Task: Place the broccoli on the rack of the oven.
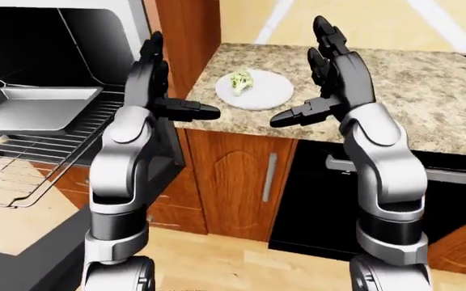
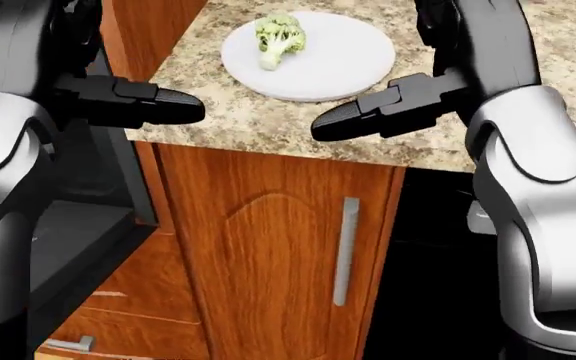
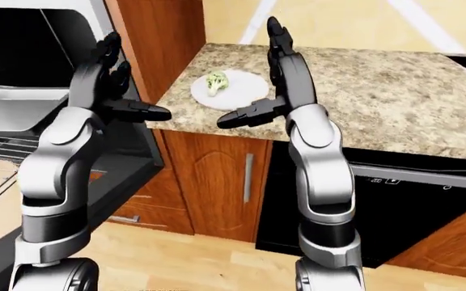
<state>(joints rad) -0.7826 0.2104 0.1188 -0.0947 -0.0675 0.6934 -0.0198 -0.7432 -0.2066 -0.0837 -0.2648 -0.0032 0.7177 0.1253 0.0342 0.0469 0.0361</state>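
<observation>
- Left-eye view: your left hand (image 1: 156,76) is raised with fingers spread and thumb pointing right, holding nothing; your right hand (image 1: 330,70) mirrors it, fingers up, thumb pointing left, also empty
- Same view: the broccoli (image 1: 240,81) lies on a white plate (image 1: 270,94) on the granite counter (image 1: 395,85), seen between your two hands and clear of both
- Same view, left side: the oven (image 1: 30,54) stands open, a metal baking tray (image 1: 35,109) resting on its pulled-out wire rack (image 1: 22,163); the rack's left part is cut off by the frame
- Head view: the plate sits at the top centre, the broccoli on its left part; your thumbs point toward each other just above the counter edge
- Head view, below: a wooden cabinet door (image 2: 268,255) with a vertical handle (image 2: 345,251); a dark panel at left is hard to make out
- Right-eye view: a black dishwasher (image 3: 379,206) with a bar handle (image 3: 411,176) lies to the right of the cabinet; your forearms hide part of the counter's near edge
</observation>
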